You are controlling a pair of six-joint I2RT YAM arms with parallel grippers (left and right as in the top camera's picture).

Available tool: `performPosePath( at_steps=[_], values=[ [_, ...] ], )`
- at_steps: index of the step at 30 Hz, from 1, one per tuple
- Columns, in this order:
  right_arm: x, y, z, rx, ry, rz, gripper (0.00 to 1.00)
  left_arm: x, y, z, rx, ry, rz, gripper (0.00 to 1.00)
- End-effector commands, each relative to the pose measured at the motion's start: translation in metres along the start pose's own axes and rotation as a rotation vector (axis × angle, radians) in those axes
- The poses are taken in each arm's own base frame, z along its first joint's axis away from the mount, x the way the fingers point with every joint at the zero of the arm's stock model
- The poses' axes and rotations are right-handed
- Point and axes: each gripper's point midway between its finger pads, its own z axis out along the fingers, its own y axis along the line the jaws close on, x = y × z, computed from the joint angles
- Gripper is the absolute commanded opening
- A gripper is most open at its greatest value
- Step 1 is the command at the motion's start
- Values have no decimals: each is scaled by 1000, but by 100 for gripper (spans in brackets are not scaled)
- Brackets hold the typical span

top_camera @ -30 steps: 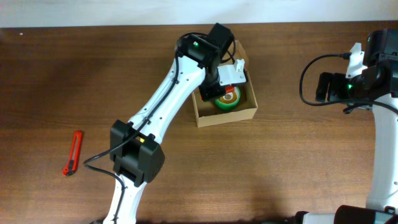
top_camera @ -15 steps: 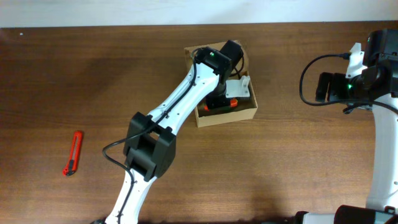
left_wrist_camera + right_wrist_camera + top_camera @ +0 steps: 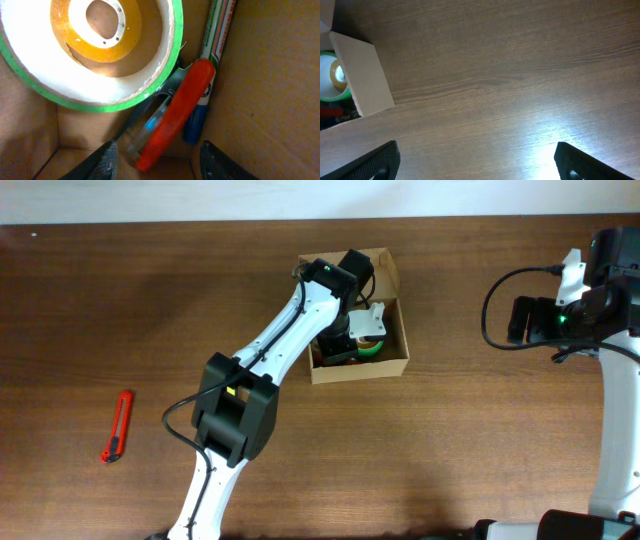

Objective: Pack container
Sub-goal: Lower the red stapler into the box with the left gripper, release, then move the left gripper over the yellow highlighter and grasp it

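The tan cardboard container (image 3: 362, 370) stands open at the table's far middle, its flap (image 3: 380, 264) raised at the back. My left gripper (image 3: 349, 340) reaches down inside it. In the left wrist view the gripper (image 3: 162, 167) is open and empty, just above a red cutter (image 3: 176, 116). A green-edged tape roll (image 3: 95, 55) and a marker pen (image 3: 216, 40) lie beside the cutter. The container's wall (image 3: 270, 90) is close on the right. My right gripper (image 3: 480, 165) is open and empty above bare table, with the container's corner (image 3: 362, 75) at its far left.
A second red cutter (image 3: 118, 425) lies on the wood table at the left, far from the container. The right arm (image 3: 560, 315) is held at the right edge.
My left gripper has gone down into the container. The container has slid slightly to the left. The right arm has not moved.
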Motion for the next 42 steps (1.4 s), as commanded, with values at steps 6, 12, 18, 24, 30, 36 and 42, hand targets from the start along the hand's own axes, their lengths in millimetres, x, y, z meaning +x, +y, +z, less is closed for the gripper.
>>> performPosePath(
  at_steps=[6,12,18,24,30,36,42],
  values=[
    [1,-1,2,-4,7,14,99,-42,40,-97,-219,-211,-154,52],
    [1,-1,2,-4,7,14,99,17,69,-232,-581,-291,-499,52],
    [1,-1,2,-5,7,14,99,153,86,-287,-683,-335,-931,52],
    [1,2,2,-20,7,14,99,221,44,-202,-582,-267,-1085,57],
    [1,2,2,-20,7,14,99,235,-9,-96,-248,-127,-1281,49],
    [1,2,2,-19,7,14,99,246,-62,-16,-26,39,-1325,48],
    [1,2,2,-19,7,14,99,250,-49,19,-70,16,-1317,49]
  ],
)
